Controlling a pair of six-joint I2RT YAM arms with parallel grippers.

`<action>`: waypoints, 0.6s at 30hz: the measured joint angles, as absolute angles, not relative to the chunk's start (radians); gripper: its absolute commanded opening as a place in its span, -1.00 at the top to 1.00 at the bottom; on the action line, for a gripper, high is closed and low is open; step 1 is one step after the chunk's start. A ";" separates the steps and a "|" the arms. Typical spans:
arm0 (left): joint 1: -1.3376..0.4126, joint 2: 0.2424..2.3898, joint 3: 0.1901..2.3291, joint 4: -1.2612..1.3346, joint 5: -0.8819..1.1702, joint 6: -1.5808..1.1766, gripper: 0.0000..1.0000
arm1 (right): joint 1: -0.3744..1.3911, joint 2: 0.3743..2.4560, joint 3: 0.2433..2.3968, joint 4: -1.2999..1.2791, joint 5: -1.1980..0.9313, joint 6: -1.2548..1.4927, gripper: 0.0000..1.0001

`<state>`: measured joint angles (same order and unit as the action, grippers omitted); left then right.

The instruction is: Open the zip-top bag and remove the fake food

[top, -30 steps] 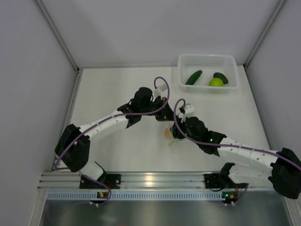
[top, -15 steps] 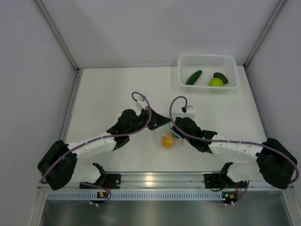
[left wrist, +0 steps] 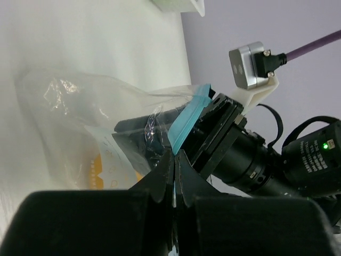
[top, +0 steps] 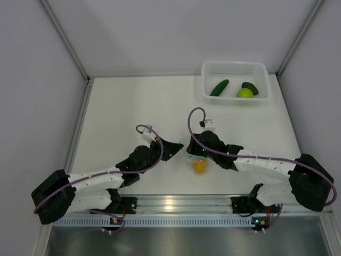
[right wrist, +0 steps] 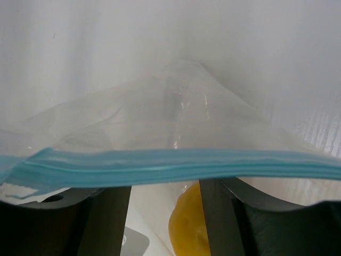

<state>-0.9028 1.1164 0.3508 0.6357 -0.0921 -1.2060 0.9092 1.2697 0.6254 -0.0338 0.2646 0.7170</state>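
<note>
i see white mesh basket (top: 234, 67) near far right corner of tabletop (top: 122, 106), close to far edge, short gap to right edge. tabletop white, matte. pale grey walls on three sides: left wall (top: 32, 106), back wall (top: 181, 32), right wall (top: 322, 90). metal post (top: 64, 37) rises from far left corner. aluminium rail (top: 170, 202) spans near edge; perforated strip (top: 176, 221) just beyond it on my side, then grey metal sheet (top: 176, 241).

I was looking down on a white table (top: 122, 106), evenly lit, no hard shadows anywhere. Plain grey walls boxed it in: left wall (top: 32, 96), back wall (top: 181, 32), right wall (top: 322, 90). Metal posts (top: 64, 40) ran up both back corners. Along the near edge sat an aluminium rail (top: 213, 201), with a perforated strip (top: 176, 221) just below it.
</note>
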 measured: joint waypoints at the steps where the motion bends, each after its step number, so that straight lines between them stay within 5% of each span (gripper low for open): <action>1: -0.929 1.101 0.338 0.636 -0.141 -1.206 1.00 | 0.911 1.272 0.639 -0.053 0.264 0.715 -0.08; 8: -1.086 1.066 0.319 0.643 -0.400 -1.206 1.00 | 0.949 1.272 0.729 -0.234 0.335 0.693 -0.08; 18: -1.275 1.190 0.368 0.627 -0.677 -1.183 1.00 | 0.979 1.272 0.806 -0.455 0.429 0.653 0.20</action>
